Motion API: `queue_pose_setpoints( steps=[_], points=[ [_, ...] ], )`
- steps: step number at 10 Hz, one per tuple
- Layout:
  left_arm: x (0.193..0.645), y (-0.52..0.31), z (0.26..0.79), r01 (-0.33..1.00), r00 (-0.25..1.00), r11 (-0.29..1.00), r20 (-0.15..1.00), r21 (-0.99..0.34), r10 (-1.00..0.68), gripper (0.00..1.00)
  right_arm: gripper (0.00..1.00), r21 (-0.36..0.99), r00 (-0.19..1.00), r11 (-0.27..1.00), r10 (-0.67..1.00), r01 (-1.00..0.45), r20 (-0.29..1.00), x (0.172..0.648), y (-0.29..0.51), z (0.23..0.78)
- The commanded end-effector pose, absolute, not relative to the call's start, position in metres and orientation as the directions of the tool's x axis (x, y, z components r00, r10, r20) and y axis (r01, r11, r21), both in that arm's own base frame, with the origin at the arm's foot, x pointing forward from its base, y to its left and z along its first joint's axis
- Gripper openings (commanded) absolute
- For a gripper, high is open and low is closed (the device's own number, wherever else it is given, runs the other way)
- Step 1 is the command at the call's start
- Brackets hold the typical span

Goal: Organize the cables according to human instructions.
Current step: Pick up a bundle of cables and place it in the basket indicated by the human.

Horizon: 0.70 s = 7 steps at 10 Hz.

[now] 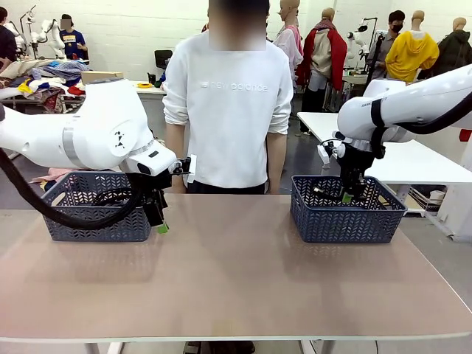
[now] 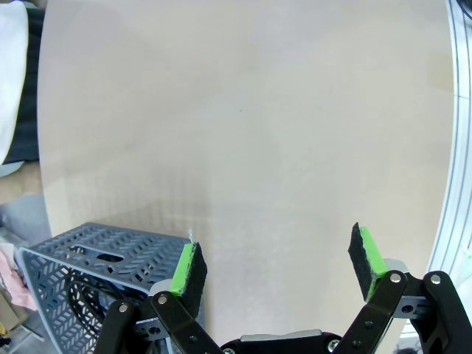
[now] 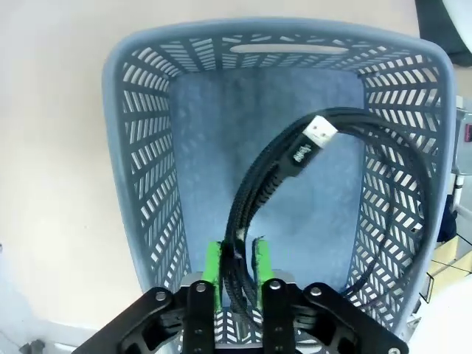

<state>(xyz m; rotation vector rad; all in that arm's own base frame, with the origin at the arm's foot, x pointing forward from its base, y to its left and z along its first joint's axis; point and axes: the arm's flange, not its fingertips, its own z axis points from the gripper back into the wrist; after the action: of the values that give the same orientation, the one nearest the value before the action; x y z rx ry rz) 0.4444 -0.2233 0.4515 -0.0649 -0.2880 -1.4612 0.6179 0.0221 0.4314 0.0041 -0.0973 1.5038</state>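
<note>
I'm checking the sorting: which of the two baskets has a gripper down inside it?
The right basket: the right gripper is inside it, its pads either side of a cable. The left gripper hangs open beside the left basket, over the table.

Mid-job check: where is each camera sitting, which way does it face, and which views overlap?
Front: fixed between the arms, facing the person across the table; both arms show.
Left wrist: looks down past the open left gripper at bare table beside the left basket.
Right wrist: looks down into the right basket; right gripper straddles a cable.
Shared: front also shows left basket and right basket.
</note>
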Motion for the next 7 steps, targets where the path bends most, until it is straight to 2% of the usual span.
queue_pose_setpoints(
  steps=[1,2,3,4,5,6,7],
  points=[
    [0.4437,-0.2221,0.4519,0.984,0.087,0.12,0.233,0.133,-0.969,1.0,0.51,-0.098,0.076,0.086,0.992,-0.991,0.104,0.6212,0.0188,0.4337],
    [0.4437,-0.2221,0.4519,0.984,0.087,0.12,0.233,0.133,-0.969,1.0,0.37,-0.106,0.091,0.103,0.99,-0.989,0.112,0.6219,0.019,0.4364],
    [0.4437,-0.2221,0.4519,0.984,0.087,0.12,0.233,0.133,-0.969,1.0,0.7,-0.108,0.094,0.106,0.989,-0.988,0.113,0.6224,0.0192,0.4397],
    [0.4437,-0.2221,0.4519,0.984,0.087,0.12,0.233,0.133,-0.969,1.0,0.56,-0.107,0.103,0.116,0.987,-0.987,0.122,0.6233,0.0187,0.4423],
    [0.4437,-0.2221,0.4519,0.984,0.087,0.12,0.233,0.133,-0.969,1.0,0.89,-0.104,0.105,0.117,0.987,-0.988,0.12,0.6227,0.0193,0.4431],
    [0.4437,-0.2221,0.4519,0.984,0.087,0.12,0.233,0.133,-0.969,1.0,0.75,-0.096,0.108,0.119,0.987,-0.988,0.118,0.6223,0.0189,0.4427],
    [0.4437,-0.2221,0.4519,0.984,0.087,0.12,0.233,0.133,-0.969,1.0,1.0,-0.088,0.109,0.119,0.987,-0.989,0.114,0.6226,0.0195,0.4425]
  ],
)
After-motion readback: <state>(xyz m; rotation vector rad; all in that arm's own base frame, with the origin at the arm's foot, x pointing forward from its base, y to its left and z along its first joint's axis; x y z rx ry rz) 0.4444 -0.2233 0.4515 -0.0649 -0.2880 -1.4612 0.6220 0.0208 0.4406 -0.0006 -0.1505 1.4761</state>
